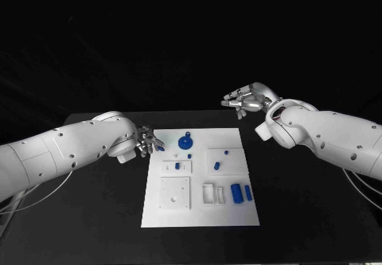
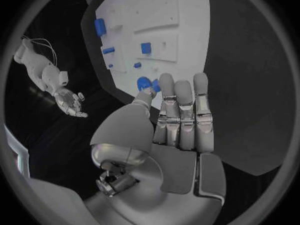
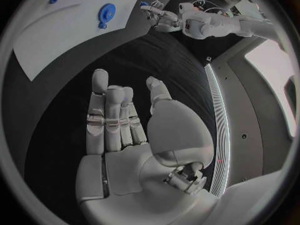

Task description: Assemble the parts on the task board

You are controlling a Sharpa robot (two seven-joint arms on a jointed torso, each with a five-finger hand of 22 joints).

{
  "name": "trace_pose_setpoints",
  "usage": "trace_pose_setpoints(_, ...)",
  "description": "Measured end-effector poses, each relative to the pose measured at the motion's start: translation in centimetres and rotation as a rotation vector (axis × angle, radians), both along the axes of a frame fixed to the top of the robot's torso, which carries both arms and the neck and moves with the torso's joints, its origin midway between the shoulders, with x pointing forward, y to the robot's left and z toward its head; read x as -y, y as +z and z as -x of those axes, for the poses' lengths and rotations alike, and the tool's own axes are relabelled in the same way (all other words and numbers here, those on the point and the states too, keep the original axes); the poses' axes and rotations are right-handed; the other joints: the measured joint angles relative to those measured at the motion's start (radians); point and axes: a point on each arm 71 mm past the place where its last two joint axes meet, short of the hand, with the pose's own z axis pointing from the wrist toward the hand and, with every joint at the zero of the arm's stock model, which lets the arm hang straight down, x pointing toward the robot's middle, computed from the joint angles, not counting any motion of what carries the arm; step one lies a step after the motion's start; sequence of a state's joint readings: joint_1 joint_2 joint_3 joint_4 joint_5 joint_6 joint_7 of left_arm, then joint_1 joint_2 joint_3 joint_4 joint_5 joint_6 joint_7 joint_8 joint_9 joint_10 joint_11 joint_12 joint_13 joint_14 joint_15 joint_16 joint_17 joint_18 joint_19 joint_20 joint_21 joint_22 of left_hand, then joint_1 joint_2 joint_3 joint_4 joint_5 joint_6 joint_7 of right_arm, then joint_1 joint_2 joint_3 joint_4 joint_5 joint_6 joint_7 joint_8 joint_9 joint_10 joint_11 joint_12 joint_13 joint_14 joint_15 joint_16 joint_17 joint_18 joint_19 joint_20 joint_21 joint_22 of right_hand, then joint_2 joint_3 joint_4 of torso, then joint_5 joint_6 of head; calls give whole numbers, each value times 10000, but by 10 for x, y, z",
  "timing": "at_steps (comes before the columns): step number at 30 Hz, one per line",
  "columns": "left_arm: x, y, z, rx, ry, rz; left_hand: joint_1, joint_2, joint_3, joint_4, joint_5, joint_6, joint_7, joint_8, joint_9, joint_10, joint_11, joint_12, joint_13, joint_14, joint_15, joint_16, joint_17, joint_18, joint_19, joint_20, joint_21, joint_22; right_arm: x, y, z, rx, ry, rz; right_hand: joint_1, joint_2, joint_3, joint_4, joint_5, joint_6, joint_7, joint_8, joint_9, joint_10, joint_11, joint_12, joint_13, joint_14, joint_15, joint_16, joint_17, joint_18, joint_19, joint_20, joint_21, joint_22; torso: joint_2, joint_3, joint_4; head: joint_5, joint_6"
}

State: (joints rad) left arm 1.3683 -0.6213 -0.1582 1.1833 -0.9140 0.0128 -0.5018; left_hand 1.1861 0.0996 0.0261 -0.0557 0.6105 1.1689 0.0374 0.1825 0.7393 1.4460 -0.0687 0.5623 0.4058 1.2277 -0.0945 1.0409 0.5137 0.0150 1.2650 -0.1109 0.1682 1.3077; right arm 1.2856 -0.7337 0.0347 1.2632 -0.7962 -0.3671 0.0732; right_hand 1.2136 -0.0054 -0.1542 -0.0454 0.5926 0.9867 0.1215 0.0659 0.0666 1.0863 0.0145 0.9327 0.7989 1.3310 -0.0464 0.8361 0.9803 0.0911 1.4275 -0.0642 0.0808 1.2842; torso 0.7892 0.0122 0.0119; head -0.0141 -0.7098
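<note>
Left hand (image 1: pixel 146 142) holding a small blue part, at the white board's (image 1: pixel 199 215) left edge beside the round blue part (image 1: pixel 185 144), right hand (image 1: pixel 248 100) empty, fingers (image 3: pixel 106 115) apart, off the board above the bench (image 1: pixel 318 221).

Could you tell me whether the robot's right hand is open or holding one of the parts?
Open. The right hand holds nothing; its fingers are extended and apart, well off the task board.

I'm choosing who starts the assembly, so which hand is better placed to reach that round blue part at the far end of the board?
The left hand, probably. It holds a small blue part at the task board's left edge, beside the round blue part. The right hand is open, raised beyond the board's far right corner.
</note>
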Motion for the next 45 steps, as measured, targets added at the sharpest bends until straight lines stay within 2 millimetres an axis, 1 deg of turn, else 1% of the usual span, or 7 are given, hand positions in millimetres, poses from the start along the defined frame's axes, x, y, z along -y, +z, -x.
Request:
trace_pose_setpoints(11, 14, -9, 20, 196, -669, -493, -89, -10, -1, -4, 46, 137, -37, -55, -72, 74, -26, -104, 37, 87, -18, -79, 66, 0, 36, -36, 76, 3, 1, 0, 0, -15, -23, -10, 0, 0, 0, 0, 0, 5, -5, 0, 0, 0, 0, 0, 0, 0, 0, 0, 0, 0, 0, 0, 0, 0, -7, -6, 9, 55, -36)
trace_pose_setpoints(20, 20, -15, 25, 581, -1086, -1065, -102, 12, 48, -102, 46, 155, -53, -55, -85, 92, -9, -142, 36, 88, -18, -79, 78, 0, 35, -35, 76, 1, 1, -1, 0, -32, -30, -18, 0, 0, 0, 0, 0, -5, 5, 0, 0, 0, 0, 0, 0, 0, 0, 0, 0, 0, 0, 0, 0, 0, 8, -6, 1, 77, -77)
trace_pose_setpoints(23, 23, -17, 26, 714, -1237, -1254, -61, 49, 251, -304, 48, 175, -71, -97, -87, 109, 6, -142, 36, 87, -18, -117, 78, 0, 35, -35, 76, 1, 1, -1, 0, -39, -32, -19, 0, 0, 28, 28, 0, -21, 21, 0, 0, 0, 0, 0, 1, 0, 0, 0, 0, 0, 0, 0, 0, 0, 9, -5, -6, 81, -97)
trace_pose_setpoints(24, 24, -17, 27, 754, -1286, -1300, -61, 49, 459, -511, 48, 208, -103, -97, -88, 111, 7, -142, 36, 87, -18, -117, 78, 0, 35, -35, 76, 1, 1, -1, 0, -41, -33, -19, 0, 0, 28, 27, 0, -21, 21, 0, 0, 0, 0, 0, 1, 0, 0, 0, 0, 1, 0, 0, 0, 0, 9, -6, -9, 83, -103)
trace_pose_setpoints(26, 25, -18, 27, 851, -1405, -1397, -41, 54, 818, -870, 52, 529, -355, -127, -90, 136, 8, -143, 35, 112, 7, -117, 86, 0, 35, -35, 76, 1, 2, -2, 0, -47, -37, -19, 0, 0, 29, 27, 0, -21, 21, 0, 0, 0, 0, 0, 1, 0, 0, 0, 0, 0, 0, 0, 0, 0, 10, -6, -11, 90, -110)
trace_pose_setpoints(27, 26, -18, 27, 890, -1453, -1434, -23, 36, 844, -896, 52, 531, -356, -133, -89, 136, 8, -143, 35, 122, 17, -117, 88, 0, 35, -35, 76, 1, 2, -2, 0, -49, -39, -19, 0, 0, 28, 27, 0, -21, 20, 0, 0, 0, 0, 0, 2, 0, 0, 0, 0, 0, 0, 0, 0, 0, 10, -6, -11, 90, -114)
trace_pose_setpoints(45, 36, -21, 27, 1581, -2397, -2033, 70, -59, 824, -876, -1, 574, -364, -208, -156, 137, 14, -214, 43, 157, -17, -227, 123, 0, 34, -34, 76, -1, 2, -3, 0, -83, -42, -24, 0, 0, 29, 27, 0, -20, 19, 0, 0, 0, 0, 0, 2, 0, 0, 0, 0, 0, 0, 0, 0, 1, 12, -2, -11, 85, -153)
